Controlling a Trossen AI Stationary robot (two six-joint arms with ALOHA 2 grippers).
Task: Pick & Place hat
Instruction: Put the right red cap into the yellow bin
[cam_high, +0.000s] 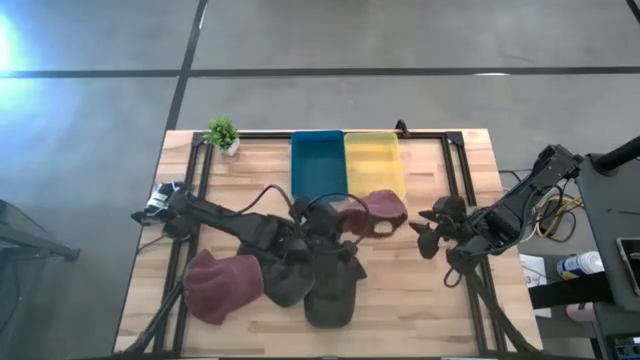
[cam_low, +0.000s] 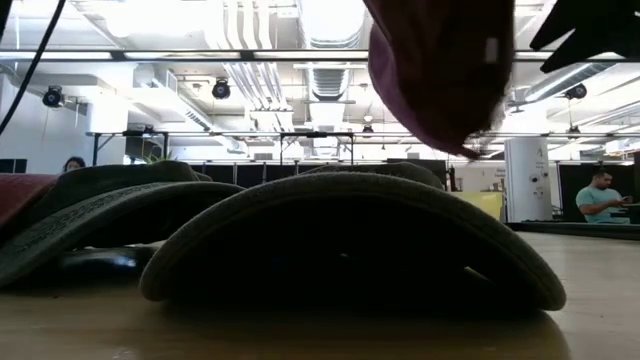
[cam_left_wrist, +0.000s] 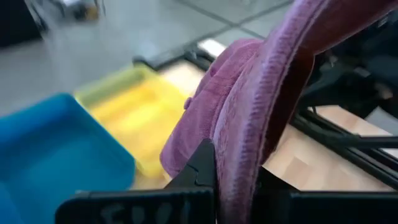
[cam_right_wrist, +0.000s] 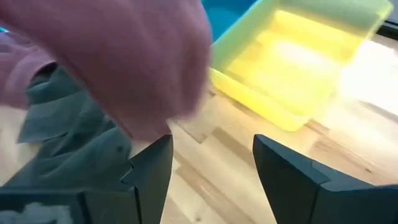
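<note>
My left gripper (cam_high: 347, 222) is shut on a maroon corduroy hat (cam_high: 378, 210), which it holds in the air just off the near end of the yellow bin (cam_high: 372, 160). In the low view the maroon hat (cam_low: 440, 70) hangs above the table. My right gripper (cam_high: 428, 232) is open and stands to the right of that hat, touching nothing; the right wrist view shows its open fingers (cam_right_wrist: 211, 168) with the hat (cam_right_wrist: 124, 62) close ahead. A second maroon hat (cam_high: 218, 285), a dark grey hat (cam_high: 285, 282) and a dark olive hat (cam_high: 330, 292) lie on the table. My left gripper (cam_left_wrist: 239, 174) pinches the maroon hat's edge (cam_left_wrist: 249, 143) between its two fingers, the corduroy band running up out of the gap. It reaches in from the table's left. The hat is lifted clear of the table, its crown (cam_left_wrist: 205, 118) beyond the fingers on the bin side.
A blue bin (cam_high: 318, 165) sits beside the yellow one at the far edge. A small potted plant (cam_high: 222, 133) stands at the far left corner. Black rails (cam_high: 455, 180) run along the table's sides. Bare wood (cam_high: 420, 300) lies near the right front.
</note>
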